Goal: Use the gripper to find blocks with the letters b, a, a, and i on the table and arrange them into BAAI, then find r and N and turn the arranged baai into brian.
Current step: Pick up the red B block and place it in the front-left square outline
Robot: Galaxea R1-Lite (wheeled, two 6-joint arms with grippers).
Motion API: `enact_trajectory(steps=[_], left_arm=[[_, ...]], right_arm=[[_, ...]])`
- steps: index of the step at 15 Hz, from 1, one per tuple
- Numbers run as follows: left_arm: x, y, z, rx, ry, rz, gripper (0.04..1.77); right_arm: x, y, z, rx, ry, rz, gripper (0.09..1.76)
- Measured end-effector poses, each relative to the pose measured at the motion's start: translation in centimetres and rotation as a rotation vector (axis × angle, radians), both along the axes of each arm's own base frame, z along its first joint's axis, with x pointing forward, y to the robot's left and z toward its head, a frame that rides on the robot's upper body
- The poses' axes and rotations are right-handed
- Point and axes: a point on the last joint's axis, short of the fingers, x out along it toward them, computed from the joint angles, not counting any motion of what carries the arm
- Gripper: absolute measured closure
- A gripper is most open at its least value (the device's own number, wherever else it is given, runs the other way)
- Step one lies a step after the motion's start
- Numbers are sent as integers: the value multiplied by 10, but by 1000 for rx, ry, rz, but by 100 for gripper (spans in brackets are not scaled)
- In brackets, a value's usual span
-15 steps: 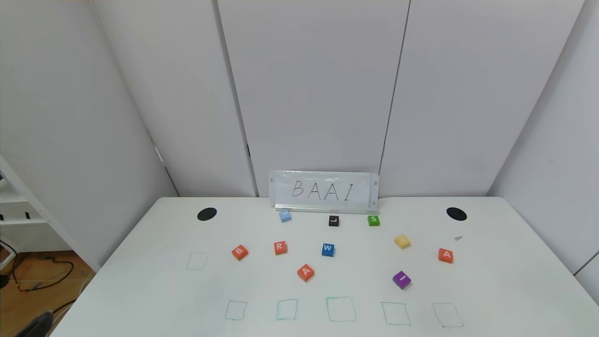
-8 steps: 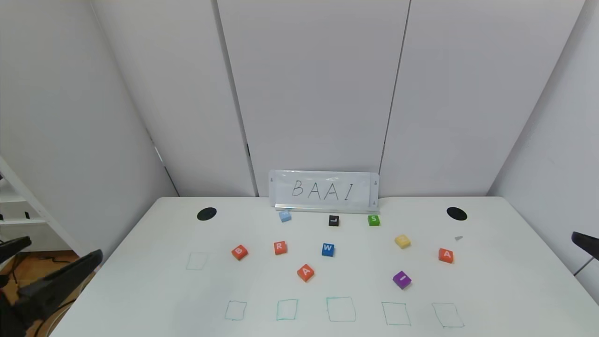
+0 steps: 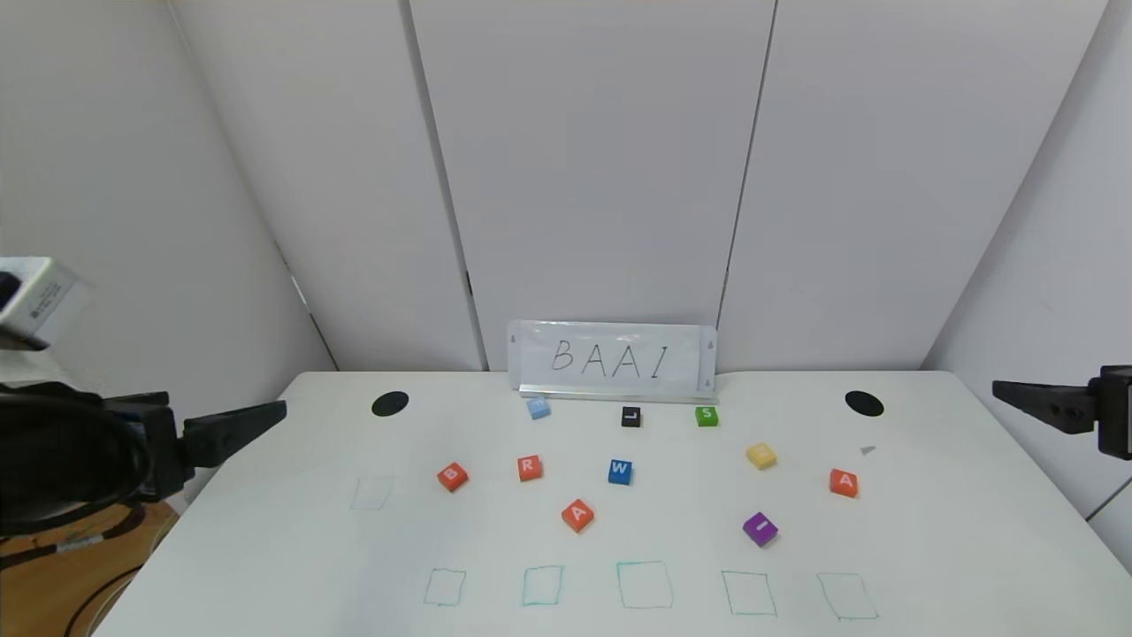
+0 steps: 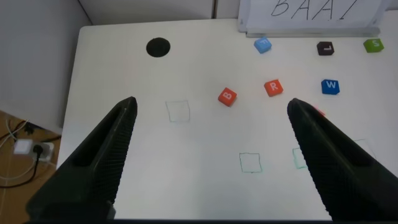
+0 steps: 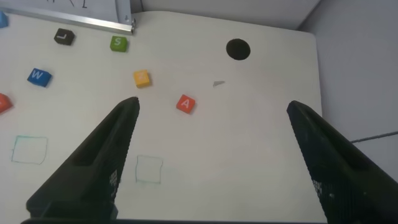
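Table (image 3: 929, 548): lettered blocks (image 3: 577, 515) lie scattered, R (image 3: 530, 468) apparently among them; left gripper (image 4: 208, 118) and right gripper (image 5: 211, 121) both wide open, empty, raised at opposite table edges.

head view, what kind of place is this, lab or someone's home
Most likely a robot test lab, not a home: a large white table with green hand-drawn squares, small coloured letter blocks scattered on it, a white card sign reading BAAI, and plain grey partition panels all round.
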Motion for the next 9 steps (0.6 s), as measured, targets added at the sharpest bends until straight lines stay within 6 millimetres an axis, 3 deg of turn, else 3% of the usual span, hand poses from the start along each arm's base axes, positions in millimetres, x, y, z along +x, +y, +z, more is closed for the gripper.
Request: enact_trajectory(steps=[4, 9], left_arm=[[35, -3, -9, -26, 88, 14, 9], [65, -12, -20, 29, 164, 87, 9]], right_arm=[[16, 8, -8, 0, 51, 27, 14], [19, 8, -10, 0, 59, 23, 14]])
